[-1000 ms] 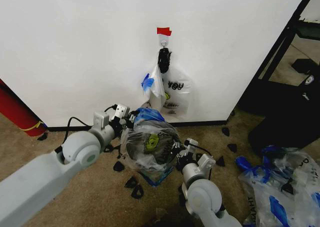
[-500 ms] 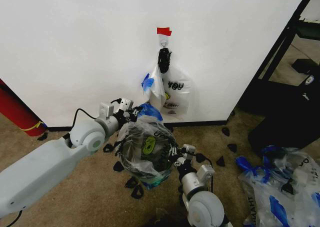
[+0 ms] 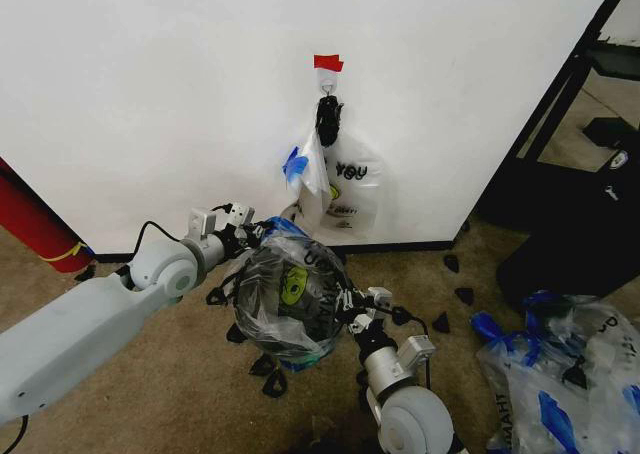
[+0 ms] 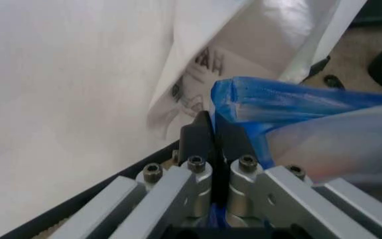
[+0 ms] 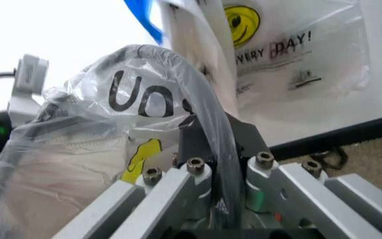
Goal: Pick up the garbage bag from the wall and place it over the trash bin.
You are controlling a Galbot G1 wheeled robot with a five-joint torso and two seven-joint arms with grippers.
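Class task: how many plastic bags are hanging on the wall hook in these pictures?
2: a blue-patched bag on the left and the "YOU" bag beside it, both under the hook; more may hide behind.

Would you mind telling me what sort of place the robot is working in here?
Probably an indoor test room or lab corner: a plain white wall with bags hung from a taped hook, worn brown carpet, and a heap of plastic bags on the floor.

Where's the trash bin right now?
In the head view the trash bin stands on the carpet just below the bags hanging on the wall, wrapped in the garbage bag that the left gripper and right gripper hold on either side.
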